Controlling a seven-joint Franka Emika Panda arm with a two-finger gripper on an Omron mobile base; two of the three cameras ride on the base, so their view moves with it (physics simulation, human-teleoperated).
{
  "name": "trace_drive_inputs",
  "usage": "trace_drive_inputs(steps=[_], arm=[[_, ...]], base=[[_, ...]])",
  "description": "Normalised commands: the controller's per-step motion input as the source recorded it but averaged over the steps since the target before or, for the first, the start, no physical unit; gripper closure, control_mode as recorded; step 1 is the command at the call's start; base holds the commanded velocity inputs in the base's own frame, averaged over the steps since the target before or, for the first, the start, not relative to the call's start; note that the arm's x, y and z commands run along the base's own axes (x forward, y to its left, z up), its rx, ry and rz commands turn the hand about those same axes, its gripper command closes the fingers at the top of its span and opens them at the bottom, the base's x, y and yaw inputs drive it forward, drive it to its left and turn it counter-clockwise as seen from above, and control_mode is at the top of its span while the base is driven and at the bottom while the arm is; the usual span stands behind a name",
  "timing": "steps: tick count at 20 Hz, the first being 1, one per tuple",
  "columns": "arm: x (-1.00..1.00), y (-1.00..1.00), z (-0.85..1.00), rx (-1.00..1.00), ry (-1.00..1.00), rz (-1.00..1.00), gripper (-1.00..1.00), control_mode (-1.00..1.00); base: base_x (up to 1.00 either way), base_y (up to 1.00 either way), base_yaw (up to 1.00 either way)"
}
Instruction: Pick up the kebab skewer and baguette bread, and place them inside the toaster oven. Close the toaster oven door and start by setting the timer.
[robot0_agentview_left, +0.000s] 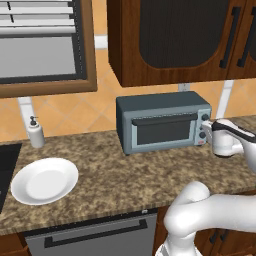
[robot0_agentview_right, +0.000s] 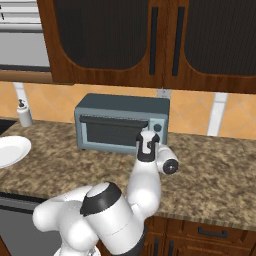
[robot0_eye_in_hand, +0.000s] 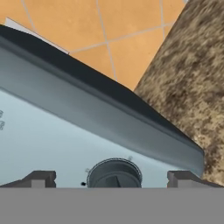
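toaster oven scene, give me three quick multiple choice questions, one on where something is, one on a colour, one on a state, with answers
1. Where is the white plate relative to the toaster oven?
A. On top of it
B. On the counter to its left in the left base view
C. Inside it

2. What colour is the toaster oven's body?
A. Blue-grey
B. Red
C. Yellow

3. What state is the toaster oven door in?
A. Hanging fully open
B. Removed
C. Closed

Answers:
1. B, the plate rests on the granite counter well left of the oven.
2. A, its casing is blue-grey around the dark glass.
3. C, the door stands flush with the front, while the open gripper has a finger on either side of a knob.
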Motion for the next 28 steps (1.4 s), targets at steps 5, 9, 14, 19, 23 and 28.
trace_drive_inputs(steps=[5,9,14,19,23,28], arm=[[-0.04,0.0,-0.15,0.0,0.0,0.0,-1.0,-1.0],[-0.11,-0.05,-0.06,0.01,0.01,0.0,-1.0,-1.0],[0.02,0.0,0.0,0.02,0.01,0.0,-1.0,-1.0],[0.0,0.0,0.01,0.01,0.0,0.0,-1.0,-1.0],[0.04,0.04,0.0,0.0,0.0,0.0,1.0,-1.0],[0.09,0.17,0.05,0.0,0.0,-0.02,1.0,-1.0]], base=[[0.0,0.0,0.0],[0.0,0.0,0.0],[0.0,0.0,0.0],[0.0,0.0,0.0],[0.0,0.0,0.0],[0.0,0.0,0.0]])
